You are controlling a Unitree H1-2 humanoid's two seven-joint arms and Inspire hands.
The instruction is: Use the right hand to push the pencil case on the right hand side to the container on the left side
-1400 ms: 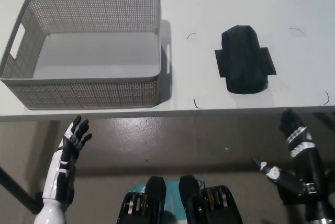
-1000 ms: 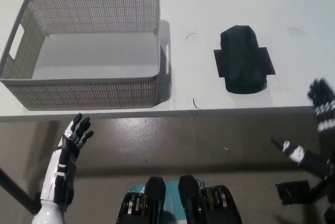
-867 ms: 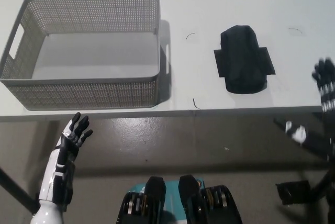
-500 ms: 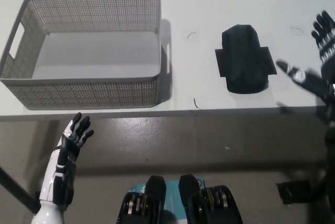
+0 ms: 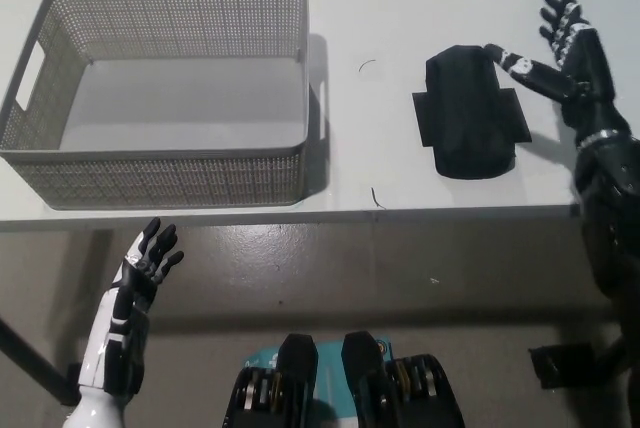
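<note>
Barely begun: the black pencil case [image 5: 469, 111] lies on the counter [image 5: 400, 8], well apart at three o'clock of the mesh container [image 5: 160, 93]. The right robot hand [image 5: 560, 48], fingers spread, flanks it; the left robot hand [image 5: 140, 268] idles open below.

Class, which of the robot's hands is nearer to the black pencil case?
The right hand: it is open, just right of the pencil case, one digit at its top corner. The left hand rests open, below the table edge, far left.
</note>
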